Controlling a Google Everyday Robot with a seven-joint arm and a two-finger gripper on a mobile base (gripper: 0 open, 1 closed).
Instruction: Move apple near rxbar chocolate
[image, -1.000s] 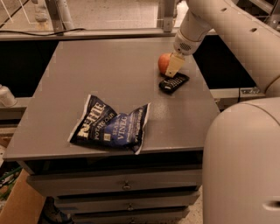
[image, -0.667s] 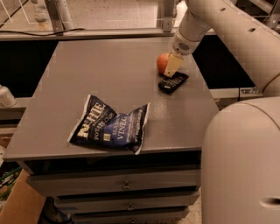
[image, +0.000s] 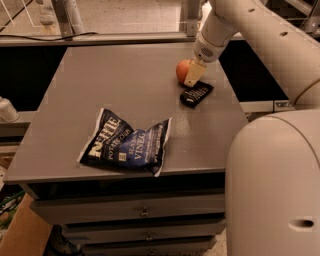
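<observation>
**Gripper at apple, far right of table**

Your arm (image: 235, 20), a smooth pale shell, slopes down from the far right. The gripper (image: 193, 79) sits against the right side of the round red-orange apple (image: 182, 71); can't tell whether it's clamping. The apple is on the grey table (image: 125, 75), just beyond the flat black rxbar chocolate (image: 196, 94). A crinkled blue chip bag (image: 127, 142) lies near-left, well apart.
</observation>
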